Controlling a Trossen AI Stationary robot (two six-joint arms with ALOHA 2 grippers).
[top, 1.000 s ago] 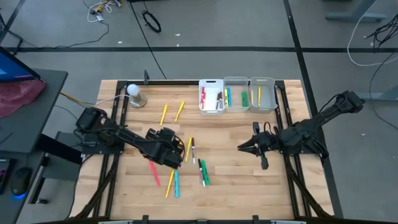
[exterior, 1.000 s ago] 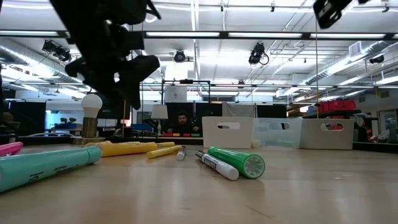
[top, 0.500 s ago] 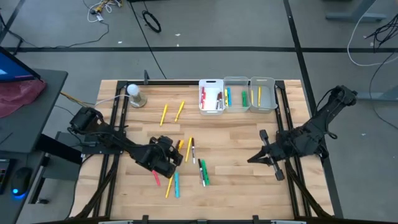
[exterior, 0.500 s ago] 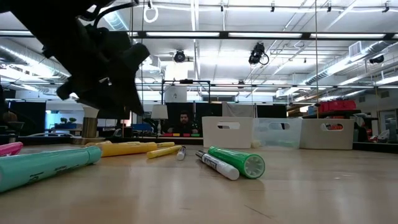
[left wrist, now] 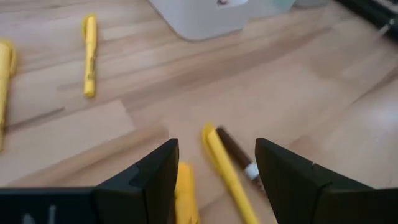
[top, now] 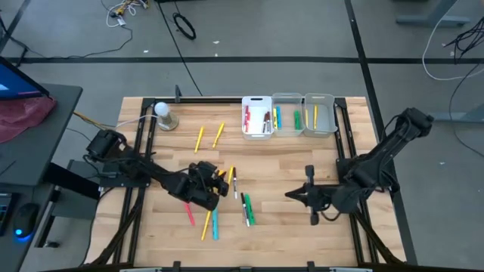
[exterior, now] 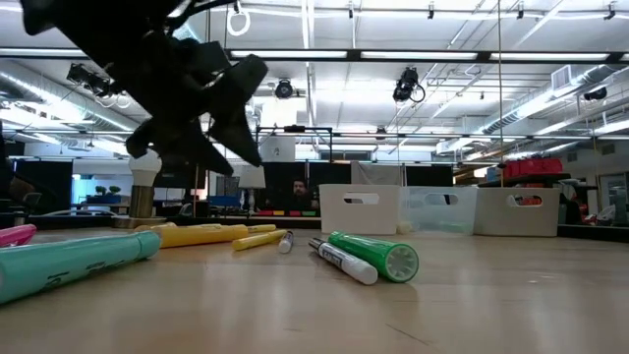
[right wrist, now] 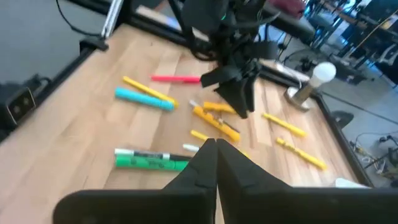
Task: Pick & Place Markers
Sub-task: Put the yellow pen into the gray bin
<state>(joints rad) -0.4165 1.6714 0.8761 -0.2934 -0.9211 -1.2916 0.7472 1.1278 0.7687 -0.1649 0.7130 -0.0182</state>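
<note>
Loose markers lie flat on the wooden table: two yellow ones [top: 200,138] toward the far side, a yellow-and-white cluster [top: 231,180] mid-table, a green and a white one [top: 246,209], and pink, yellow and cyan ones [top: 215,224] nearer the front. My left gripper [top: 219,183] hovers open over the cluster. In the left wrist view a yellow marker [left wrist: 222,167] and a dark-and-white one [left wrist: 239,158] show between its fingers, untouched. My right gripper [top: 291,195] is shut and empty, held above the table to the right of the green marker.
Three small bins [top: 257,115] [top: 287,113] [top: 319,113] stand in a row at the far edge, with markers inside. A bulb on a round base [top: 165,115] stands at the far left. Bare wood lies between the green marker and my right gripper.
My right gripper has swung toward the table's near edge and then leftward toward the markers, rolling as it went. My left gripper has stayed over the marker cluster but has tipped and turned about there. No marker has moved.
</note>
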